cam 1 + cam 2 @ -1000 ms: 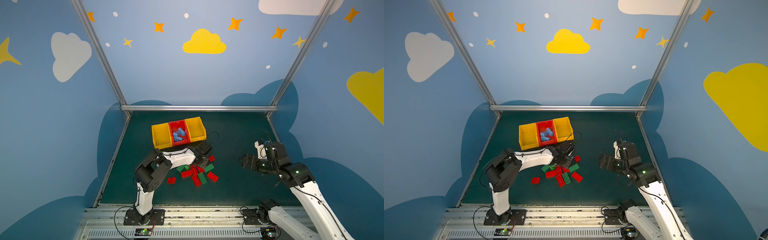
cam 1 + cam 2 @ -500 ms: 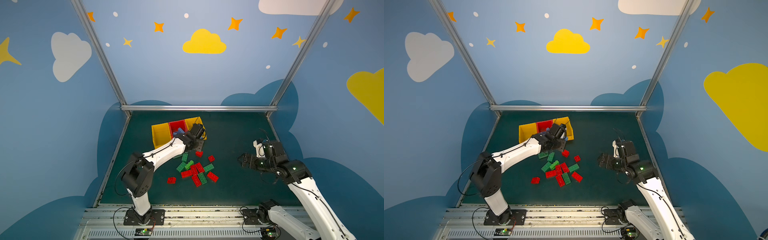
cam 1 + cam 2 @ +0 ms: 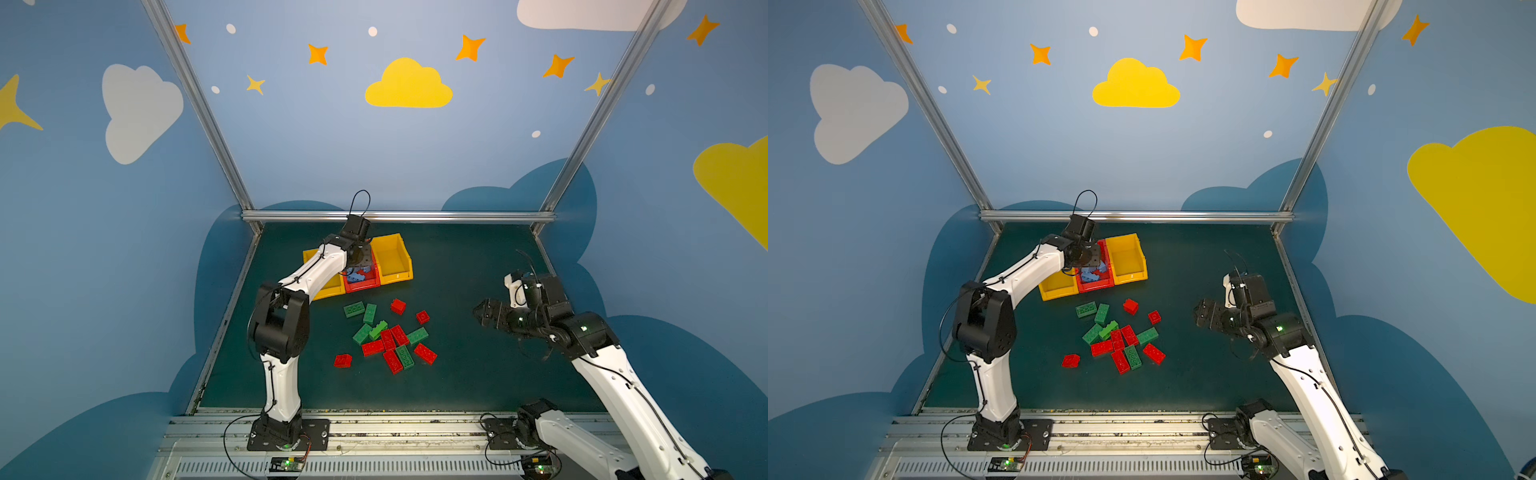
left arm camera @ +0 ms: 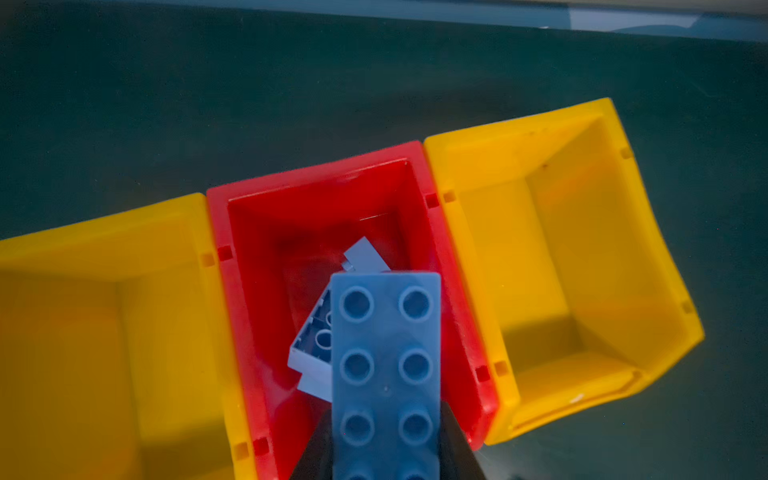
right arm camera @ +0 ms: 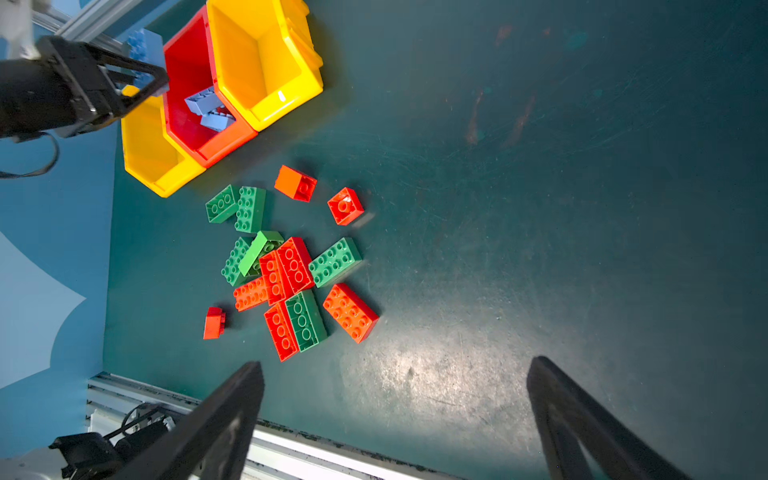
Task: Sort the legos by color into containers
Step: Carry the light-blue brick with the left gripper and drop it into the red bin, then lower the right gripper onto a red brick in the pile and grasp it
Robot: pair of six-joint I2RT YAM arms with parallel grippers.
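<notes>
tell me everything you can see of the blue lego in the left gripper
The light blue brick is smooth plastic, oblong, with two rows of round studs facing the wrist camera. The left gripper clamps its long sides, holding it in the air over the red bin, above the other blue bricks lying there. Only the fingers touch it.
</notes>
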